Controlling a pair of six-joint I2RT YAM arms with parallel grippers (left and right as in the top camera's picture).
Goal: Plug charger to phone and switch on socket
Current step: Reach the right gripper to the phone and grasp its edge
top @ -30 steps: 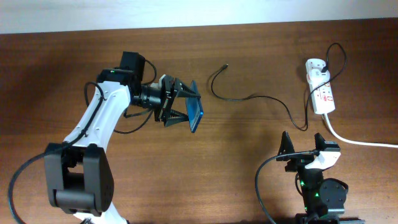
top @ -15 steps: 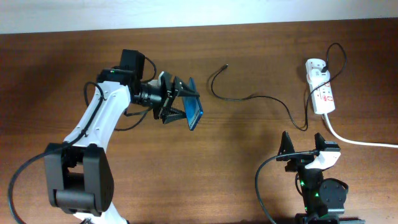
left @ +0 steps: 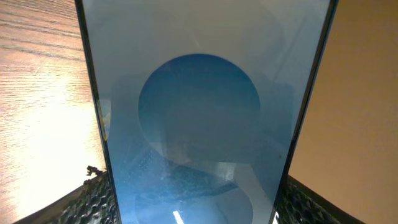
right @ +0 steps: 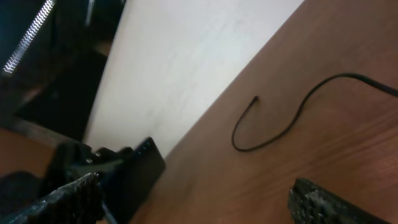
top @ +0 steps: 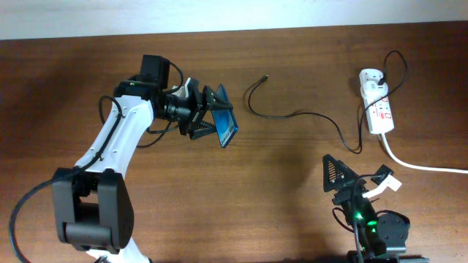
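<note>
My left gripper (top: 212, 117) is shut on the phone (top: 227, 127) and holds it tilted above the table at centre left. The blue screen with its darker oval fills the left wrist view (left: 199, 112), with a finger at each lower edge. The charger (top: 292, 114), a thin black cable, snakes across the table; its connector tip (top: 266, 76) lies free right of the phone and also shows in the right wrist view (right: 255, 98). The cable runs to a white plug (top: 371, 76) in the socket (top: 379, 106) at far right. My right gripper (top: 358, 179) is open and empty near the front edge.
A thicker white cable (top: 424, 166) leaves the socket toward the right edge. A pale wall (top: 234, 14) borders the table's far side. Bare brown wood (top: 278, 168) lies between the two arms.
My left gripper has turned the phone slightly. My right wrist has rotated, so its fingers now point left and up.
</note>
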